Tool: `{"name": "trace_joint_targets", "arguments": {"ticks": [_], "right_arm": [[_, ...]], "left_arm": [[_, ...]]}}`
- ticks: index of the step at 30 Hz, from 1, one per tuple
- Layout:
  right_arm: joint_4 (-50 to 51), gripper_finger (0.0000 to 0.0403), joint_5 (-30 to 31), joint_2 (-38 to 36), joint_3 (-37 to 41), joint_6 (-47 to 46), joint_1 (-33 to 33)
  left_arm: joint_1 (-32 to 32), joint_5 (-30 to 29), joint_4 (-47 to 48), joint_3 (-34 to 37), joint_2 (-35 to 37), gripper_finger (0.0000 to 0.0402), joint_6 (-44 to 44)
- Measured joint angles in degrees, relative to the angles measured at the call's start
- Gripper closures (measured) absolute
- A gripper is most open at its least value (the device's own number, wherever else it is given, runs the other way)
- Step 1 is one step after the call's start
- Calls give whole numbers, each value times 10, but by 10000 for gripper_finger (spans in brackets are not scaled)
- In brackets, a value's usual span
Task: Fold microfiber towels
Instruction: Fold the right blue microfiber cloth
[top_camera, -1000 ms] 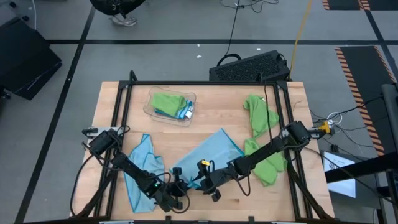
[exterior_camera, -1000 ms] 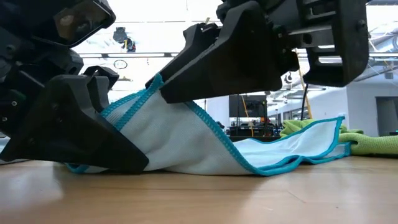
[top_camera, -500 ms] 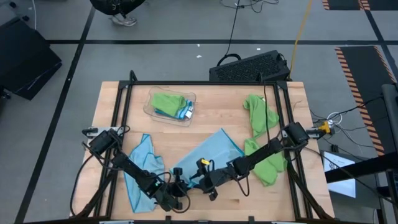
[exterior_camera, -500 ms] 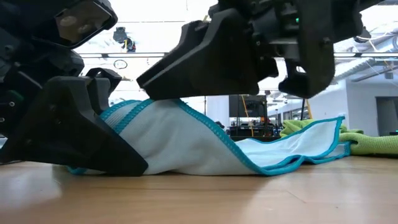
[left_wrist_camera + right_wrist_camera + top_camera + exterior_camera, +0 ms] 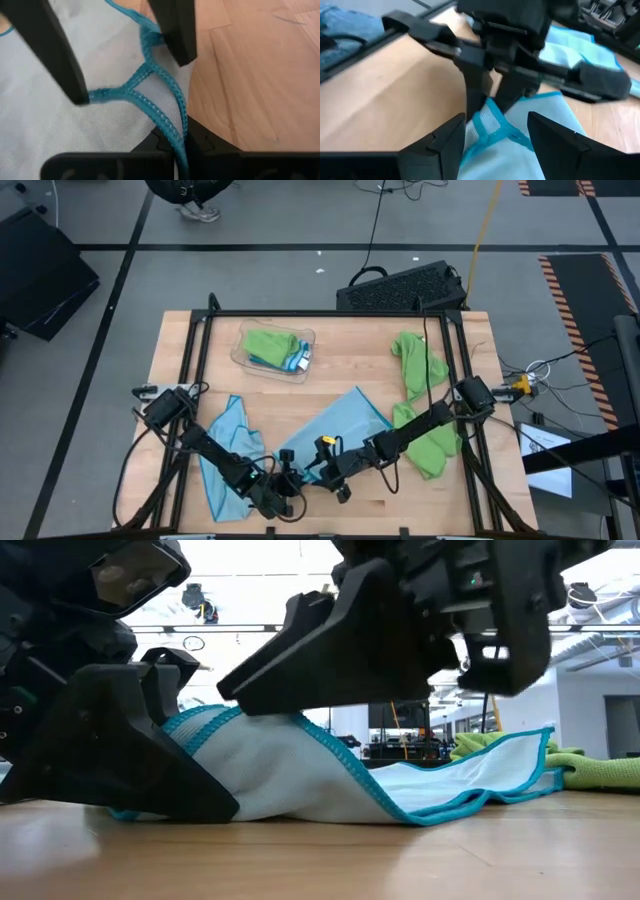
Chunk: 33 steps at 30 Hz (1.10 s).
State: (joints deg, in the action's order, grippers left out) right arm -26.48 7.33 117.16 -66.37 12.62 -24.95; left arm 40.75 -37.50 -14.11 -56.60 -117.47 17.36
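The blue towel (image 5: pixel 330 435), pinched by the left pincer (image 5: pixel 283 488), could slip as the spread right pincer (image 5: pixel 322 470) shifts.

Wooden table (image 5: pixel 200 370) — blue towels (image 5: pixel 340 430) up front, green towels (image 5: pixel 420 370) at one side, clear tray (image 5: pixel 240 355) at the back.

The high view looks down at a slant on the whole table (image 5: pixel 170 350) from well above. The low view sits at tabletop height, very near the blue towel (image 5: pixel 300 770), facing the room. Both wrist views look closely along their own fingers. All 4 share that towel, near the table's 6 o'clock edge.
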Motion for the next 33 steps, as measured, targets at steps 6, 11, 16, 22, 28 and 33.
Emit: {"name": "trace_joint_targets", "arguments": {"ticks": [6,11,16,22,28,33], "right_arm": [[-2,202,-22,0,0,-12,6],[-7,202,-59,8,0,-20,12],[-20,202,-60,18,0,-34,18],[-15,214,-78,17,0,-44,19],[-7,250,-91,17,0,-46,24],[-7,298,-91,17,0,-44,24]], "left_arm": [[0,0,0,0,0,393,-3],[0,0,0,0,0,388,-7],[0,0,0,0,0,393,-8],[0,0,0,0,0,390,-10],[0,-11,1,0,0,388,-17],[-1,-38,2,0,0,394,-33]]}}
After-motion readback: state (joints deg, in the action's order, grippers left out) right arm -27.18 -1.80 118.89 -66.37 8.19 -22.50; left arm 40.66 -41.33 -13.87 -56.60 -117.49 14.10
